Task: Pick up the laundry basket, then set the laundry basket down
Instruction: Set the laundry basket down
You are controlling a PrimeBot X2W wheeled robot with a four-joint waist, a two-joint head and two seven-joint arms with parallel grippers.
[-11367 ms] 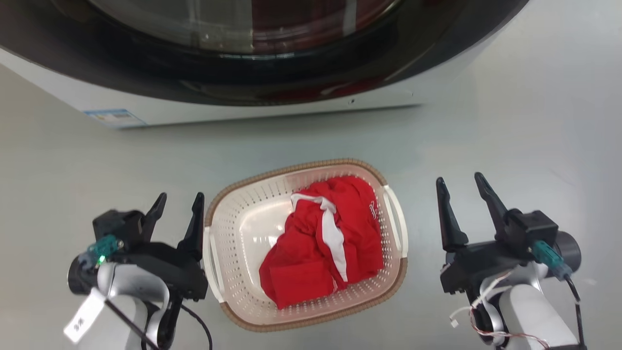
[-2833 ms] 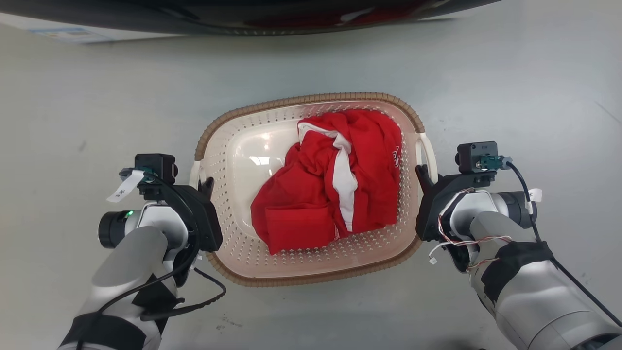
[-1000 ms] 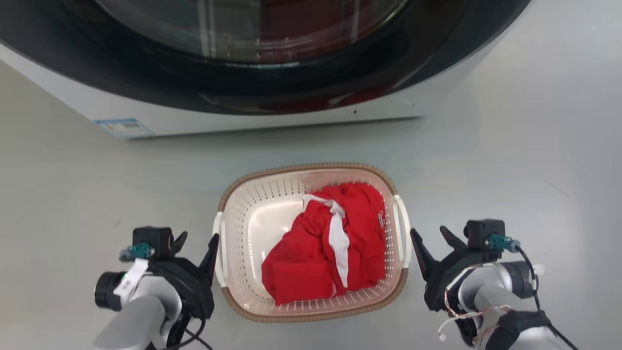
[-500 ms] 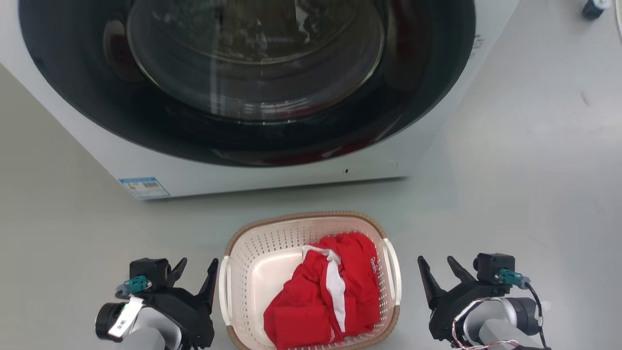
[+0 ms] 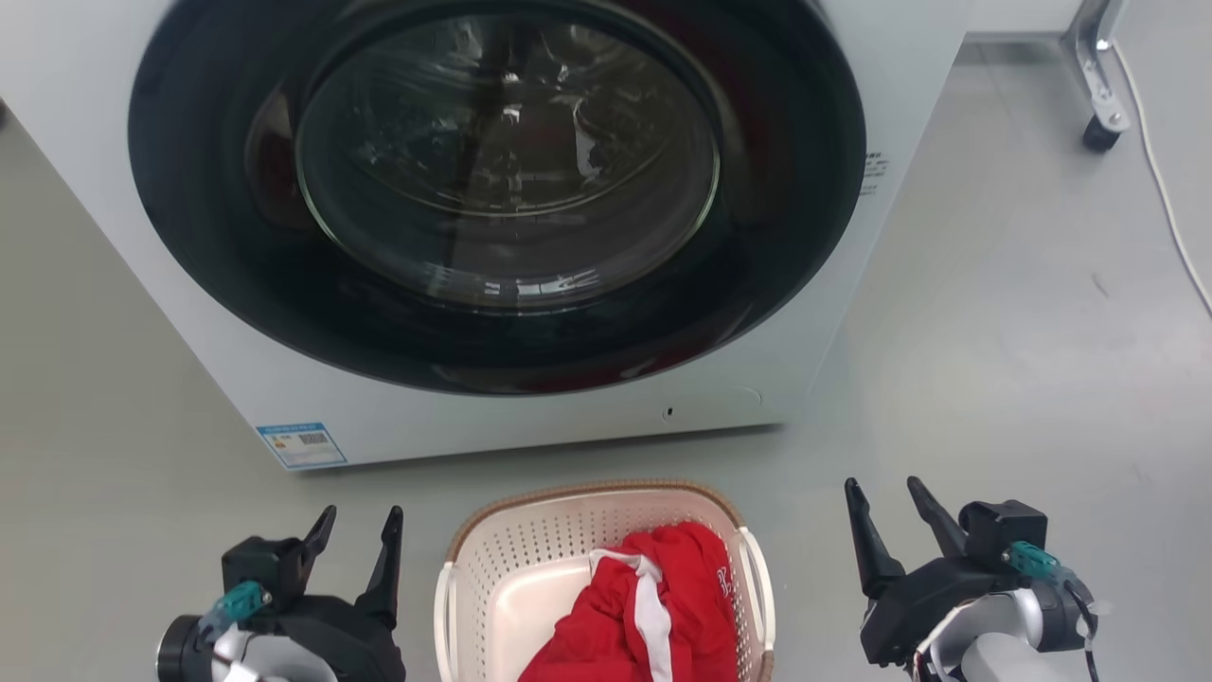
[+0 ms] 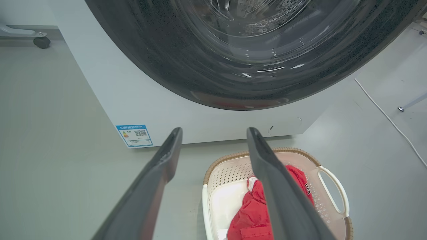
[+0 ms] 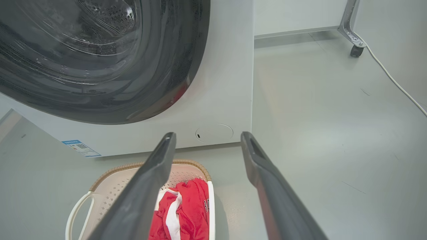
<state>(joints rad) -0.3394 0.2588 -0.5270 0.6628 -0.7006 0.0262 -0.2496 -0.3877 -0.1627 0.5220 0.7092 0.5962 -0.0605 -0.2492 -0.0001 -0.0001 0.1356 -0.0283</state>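
Observation:
The cream laundry basket (image 5: pixel 530 554) with its brown rim stands on the grey floor at the bottom middle of the head view, holding a red and white garment (image 5: pixel 653 625). My left gripper (image 5: pixel 360 526) is open to the basket's left, apart from it, with nothing between its fingers. To the basket's right my right gripper (image 5: pixel 890 497) is likewise open and empty. The left wrist view shows the basket (image 6: pixel 230 166) below the open left gripper (image 6: pixel 213 133). In the right wrist view the basket (image 7: pixel 110 186) lies under the open right gripper (image 7: pixel 206 136).
A white front-loading washing machine (image 5: pixel 587 426) with a dark round glass door (image 5: pixel 502 161) stands close behind the basket. A wheeled metal leg (image 5: pixel 1098 95) and a white cable (image 5: pixel 1169 218) are at the far right. Bare grey floor (image 5: pixel 994 332) spreads to the right.
The head camera has tilted up, so the basket sits lower in view and more of the washing machine shows. Both grippers stay open beside the basket, a little further from its handles.

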